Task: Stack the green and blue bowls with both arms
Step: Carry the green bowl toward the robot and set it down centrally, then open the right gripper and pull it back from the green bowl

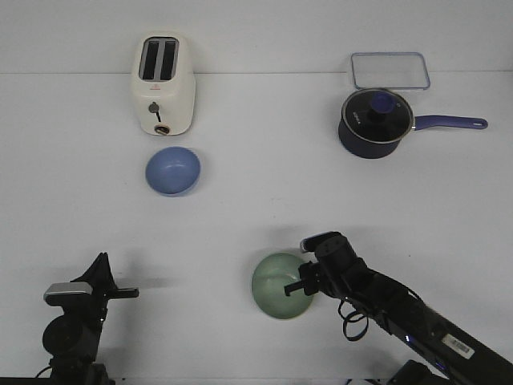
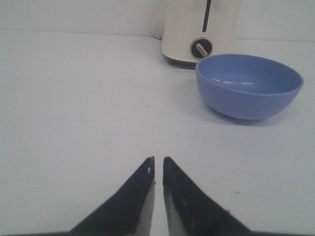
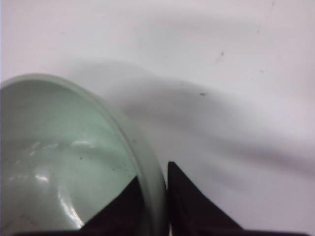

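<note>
Gripping the green bowl by its right rim, one finger inside and one outside, the right tool should lift level. The blue bowl sits before the toaster; the left tool rests nearly closed, empty.

My right gripper is closed on the rim of the green bowl. One dark fingertip sits inside the bowl against its inner wall, the other presses the outside, and the pale sage rim runs up between them. The bowl's inside is glossy, catching soft white highlights low on its wall. Beyond the rim lies the white table, crossed by a broad grey shadow and marked by a few tiny dark specks.
</note>
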Motion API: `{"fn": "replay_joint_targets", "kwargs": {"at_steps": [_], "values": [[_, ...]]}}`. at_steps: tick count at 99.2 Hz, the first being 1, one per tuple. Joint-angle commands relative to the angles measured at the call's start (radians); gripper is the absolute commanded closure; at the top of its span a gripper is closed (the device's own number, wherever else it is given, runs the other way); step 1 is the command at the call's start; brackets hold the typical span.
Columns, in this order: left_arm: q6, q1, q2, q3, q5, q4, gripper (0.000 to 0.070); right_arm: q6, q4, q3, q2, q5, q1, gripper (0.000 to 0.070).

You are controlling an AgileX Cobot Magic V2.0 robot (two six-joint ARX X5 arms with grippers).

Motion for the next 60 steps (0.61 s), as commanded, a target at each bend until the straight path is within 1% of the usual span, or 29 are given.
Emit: {"fn": "replay_joint_targets", "kwargs": {"at_steps": [1,4,6,10,14,15,20,23,33,43,46,52,56,60], "values": [[0.012,0.001,-0.002,-0.018,0.002,0.01,0.0685,0.016,0.011,0.008,0.024,0.002,0.008,0.07],[0.012,0.001,-0.002,-0.018,0.002,0.01,0.0685,0.016,0.011,0.008,0.028,0.002,0.008,0.0683],[0.012,0.001,-0.002,-0.018,0.002,0.01,0.0685,0.016,0.011,0.008,0.029,0.002,0.008,0.066],[0.012,0.001,-0.002,-0.018,0.002,0.01,0.0685,0.016,0.009,0.008,0.029,0.003,0.008,0.0575],[0.012,0.001,-0.002,-0.018,0.002,0.01,0.0685,0.014,0.009,0.008,0.029,0.003,0.008,0.0474],[0.012,0.001,-0.002,-0.018,0.002,0.01,0.0685,0.014,0.009,0.008,0.029,0.003,0.008,0.0436],[0.012,0.001,-0.002,-0.018,0.002,0.01,0.0685,0.009,0.009,0.008,0.029,0.003,0.008,0.035],[0.012,0.001,-0.002,-0.018,0.002,0.01,0.0685,0.0,0.01,0.008,0.028,0.004,0.008,0.032],[0.012,0.001,-0.002,-0.018,0.002,0.01,0.0685,-0.013,0.013,0.009,0.005,0.004,0.005,0.0316],[0.0,0.001,-0.002,-0.018,0.002,0.01,0.0685,-0.05,0.013,0.009,-0.079,0.013,0.004,0.0317],[-0.026,0.001,-0.002,-0.018,0.002,0.01,0.0685,-0.064,0.012,0.009,-0.117,0.021,0.006,0.0319],[-0.106,0.001,-0.002,-0.018,0.003,0.01,0.0685,-0.084,0.006,0.009,-0.198,0.046,0.018,0.0324],[-0.153,0.001,-0.002,-0.018,0.003,0.01,0.0685,-0.092,0.0,0.008,-0.258,0.074,0.029,0.0337],[-0.183,0.001,-0.002,-0.018,0.003,0.01,0.0685,-0.101,-0.009,0.008,-0.318,0.103,0.042,0.036]]}}
